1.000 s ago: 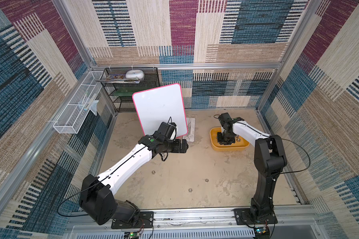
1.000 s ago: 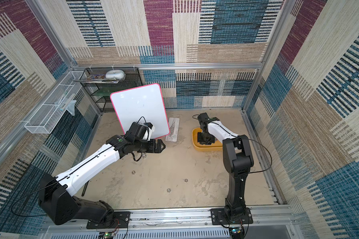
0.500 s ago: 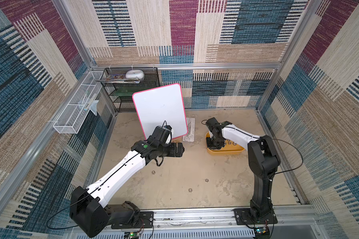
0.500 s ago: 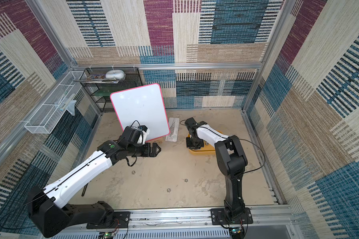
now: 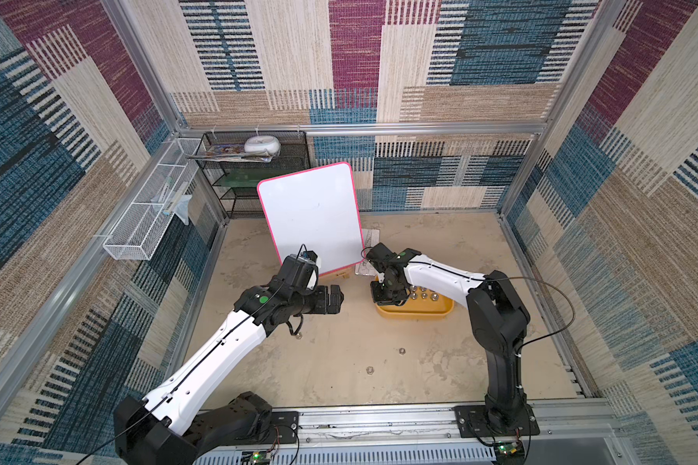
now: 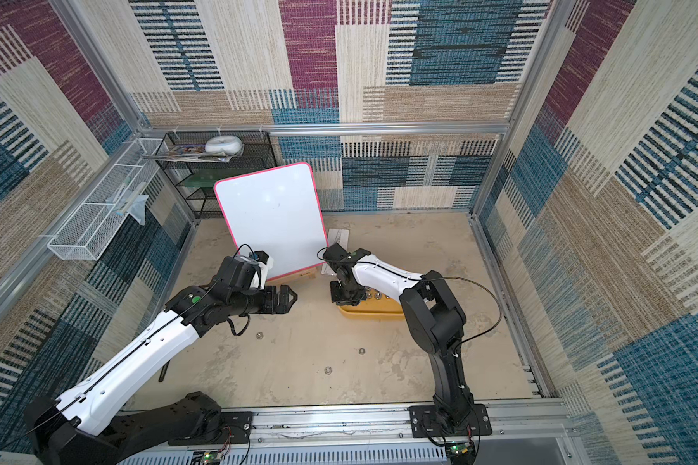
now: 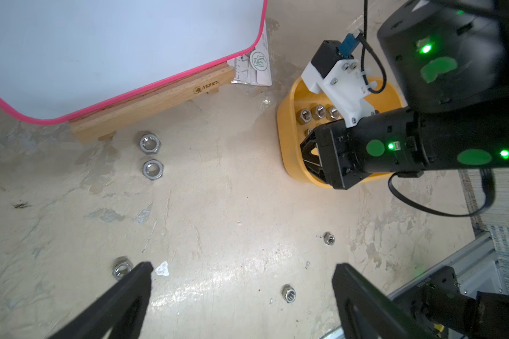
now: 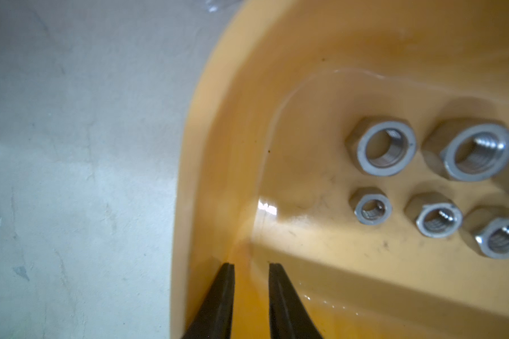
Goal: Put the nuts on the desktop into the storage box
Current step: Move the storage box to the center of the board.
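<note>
While my right gripper [image 8: 249, 265] pushes on the inside wall of the shallow yellow-orange plastic storage box [image 8: 215, 146], the box sits nearer my left gripper [image 7: 243, 270] than before | left jaws wide open, empty | small silver hex nuts [image 7: 150, 143] lie on the beige desktop [image 7: 232, 190] ahead of them | carries likely shorter

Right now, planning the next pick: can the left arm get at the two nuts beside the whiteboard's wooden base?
Probably yes: the left hand is open, with bare desktop between it and those two nuts; the wooden base close by may crowd a finger.
</note>
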Controlling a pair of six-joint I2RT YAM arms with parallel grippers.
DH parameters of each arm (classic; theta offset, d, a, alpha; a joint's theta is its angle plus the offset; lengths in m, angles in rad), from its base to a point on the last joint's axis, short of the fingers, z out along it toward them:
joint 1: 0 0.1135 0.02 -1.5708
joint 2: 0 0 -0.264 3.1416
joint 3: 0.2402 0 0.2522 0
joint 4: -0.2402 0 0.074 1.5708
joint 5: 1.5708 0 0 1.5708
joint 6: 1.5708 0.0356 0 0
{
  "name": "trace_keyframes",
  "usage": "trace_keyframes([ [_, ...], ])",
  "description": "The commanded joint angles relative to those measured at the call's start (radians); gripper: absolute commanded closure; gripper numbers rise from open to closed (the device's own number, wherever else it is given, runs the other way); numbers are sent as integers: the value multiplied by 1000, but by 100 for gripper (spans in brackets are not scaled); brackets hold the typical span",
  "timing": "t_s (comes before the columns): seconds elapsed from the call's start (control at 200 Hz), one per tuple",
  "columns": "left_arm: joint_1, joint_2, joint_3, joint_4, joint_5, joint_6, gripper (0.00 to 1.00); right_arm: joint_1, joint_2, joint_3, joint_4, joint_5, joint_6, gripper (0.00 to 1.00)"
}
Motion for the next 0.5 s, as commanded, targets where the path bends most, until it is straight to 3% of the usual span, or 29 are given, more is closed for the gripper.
trace_keyframes([
  [0.0, 14, -47, -28, -54, -34, -12, 0, 43, 21, 23, 5, -30, 50, 73],
  [0.496, 68, -207, -80, -180, -101, -42, 0, 187, 152, 197, 2, -70, 92, 72],
])
